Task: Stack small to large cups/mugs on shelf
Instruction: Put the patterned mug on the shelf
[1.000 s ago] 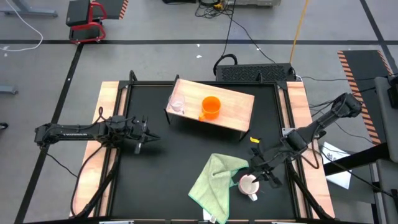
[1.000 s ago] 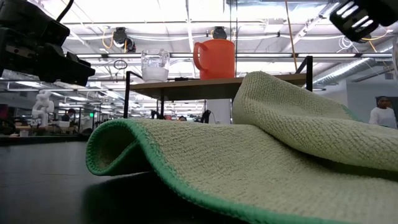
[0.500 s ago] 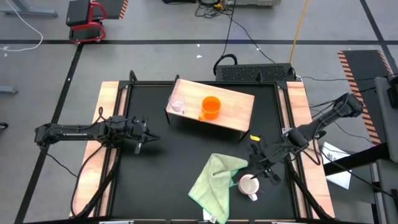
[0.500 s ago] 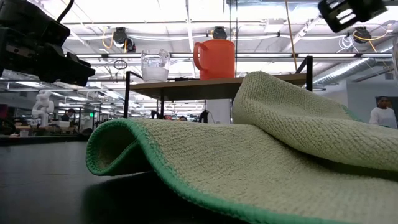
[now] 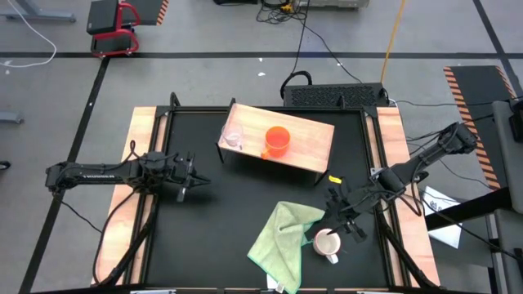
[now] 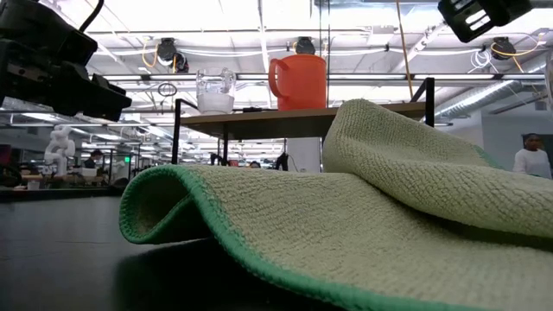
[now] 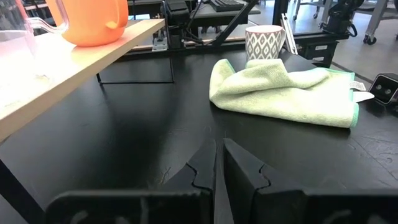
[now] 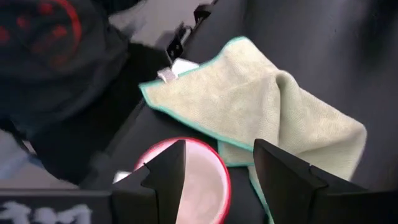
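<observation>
The light-wood shelf (image 5: pixel 298 151) stands at the table's far middle. On it stand a clear glass cup (image 5: pixel 233 137) and an orange mug (image 5: pixel 278 140), both upright on their bases. A white mug (image 5: pixel 327 243) stands upright on the table near the front right, beside a green cloth (image 5: pixel 282 237). My right gripper (image 8: pixel 217 180) hovers open just above and beyond the white mug (image 8: pixel 189 183), with nothing between its fingers. My left gripper (image 7: pixel 217 168) is shut and holds nothing, low over the table's left side. In the low view the cloth hides the white mug.
The green cloth (image 7: pixel 280 90) lies crumpled between the white mug and the table's middle, its fold rising in front of the low camera (image 6: pixel 346 216). Wooden strips (image 5: pixel 143 163) line the table's left and right sides. A person (image 6: pixel 529 160) stands far off in the room.
My right gripper has rolled and tipped a little above the white mug, its fingers drawing slightly up and toward the far edge. The mugs, the glass cup and the cloth have stayed where they were.
</observation>
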